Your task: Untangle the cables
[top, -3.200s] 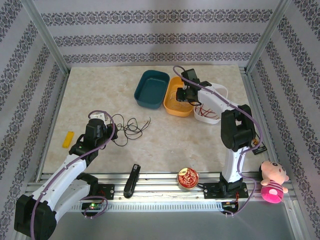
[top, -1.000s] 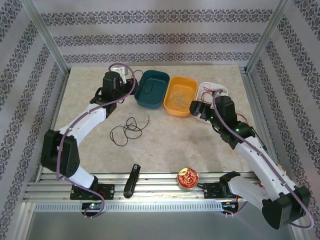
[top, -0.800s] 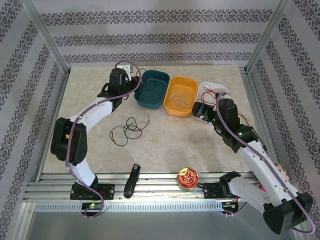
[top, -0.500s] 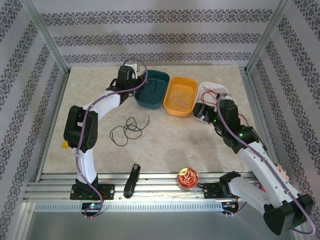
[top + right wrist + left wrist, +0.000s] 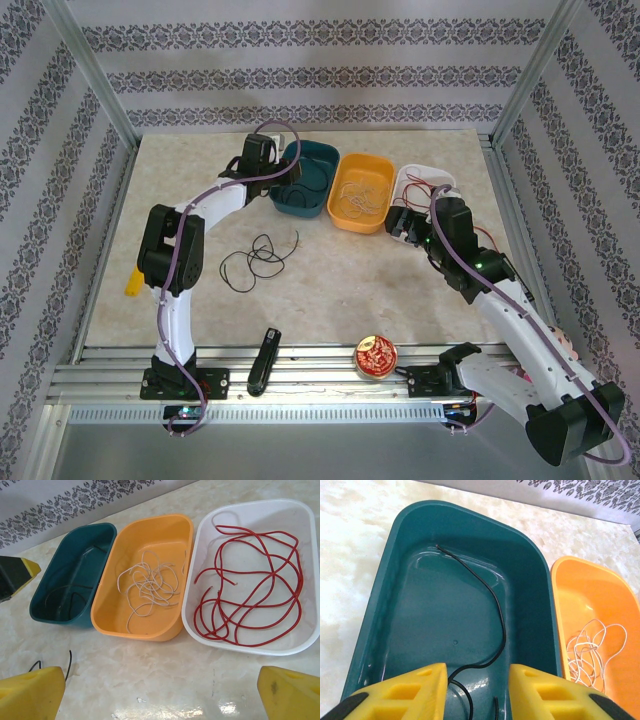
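The marbled tabletop (image 5: 350,290) carries everything, and both arms reach out over its far half. The left arm (image 5: 215,205) stretches to the teal bin (image 5: 318,160), where the left fingers (image 5: 400,690) hang over its near end, parted with a clear gap between them and clamping nothing. The right arm (image 5: 500,300) bends in towards the bins, and the right fingers (image 5: 30,695) stand spread as wide as they go (one at each lower corner of the wrist view), empty above bare tabletop. The three bins sit side by side and touching: teal on the left, the orange bin (image 5: 150,535) in the middle, the white bin (image 5: 250,504) on the right. A red cable (image 5: 248,587) lies looped in the white bin, a white cable (image 5: 150,587) tangled in the orange one, and a black cable (image 5: 495,605) curves across the teal bin's floor, its near end passing below the left fingers' gap. A second black cable (image 5: 258,258) lies coiled on the open tabletop, well apart from the bins.
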{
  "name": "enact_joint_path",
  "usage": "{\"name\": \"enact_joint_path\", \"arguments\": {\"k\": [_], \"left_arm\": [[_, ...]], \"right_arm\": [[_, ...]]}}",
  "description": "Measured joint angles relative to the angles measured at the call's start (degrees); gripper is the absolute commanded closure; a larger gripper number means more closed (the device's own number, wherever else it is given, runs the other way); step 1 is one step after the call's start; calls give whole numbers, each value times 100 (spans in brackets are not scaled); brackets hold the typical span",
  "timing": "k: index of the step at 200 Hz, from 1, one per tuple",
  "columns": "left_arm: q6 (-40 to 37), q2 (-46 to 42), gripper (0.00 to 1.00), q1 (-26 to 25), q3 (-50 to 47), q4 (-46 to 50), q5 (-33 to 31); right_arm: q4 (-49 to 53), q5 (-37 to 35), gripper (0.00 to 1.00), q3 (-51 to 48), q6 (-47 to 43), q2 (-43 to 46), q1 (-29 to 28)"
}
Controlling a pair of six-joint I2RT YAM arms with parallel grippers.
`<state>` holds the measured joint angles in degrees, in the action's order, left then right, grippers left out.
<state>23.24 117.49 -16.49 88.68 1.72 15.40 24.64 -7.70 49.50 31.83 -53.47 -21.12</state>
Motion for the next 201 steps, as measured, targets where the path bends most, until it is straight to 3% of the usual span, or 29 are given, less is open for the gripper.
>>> {"name": "enact_joint_path", "arguments": {"k": [42,61,100,162,201], "left_arm": [[-48,0,52,0,122,105,-2],[-74,-11,43,0,127,160,-39],[-267,-428,0,-2,-37,461,-175],[-507,-2396,1,-4,-1084,1353,-931],[-448,-3613,0,-4,-2470,1893,-1095]], "right_arm": [[2,0,2,2,-2,-44,0],[2,0,2,2,-2,-44,2],[-4,42,2,-7,50,-9,184],[-26,264,2,-28,131,24,304],[-111,365,2,-63,133,22,304]]}}
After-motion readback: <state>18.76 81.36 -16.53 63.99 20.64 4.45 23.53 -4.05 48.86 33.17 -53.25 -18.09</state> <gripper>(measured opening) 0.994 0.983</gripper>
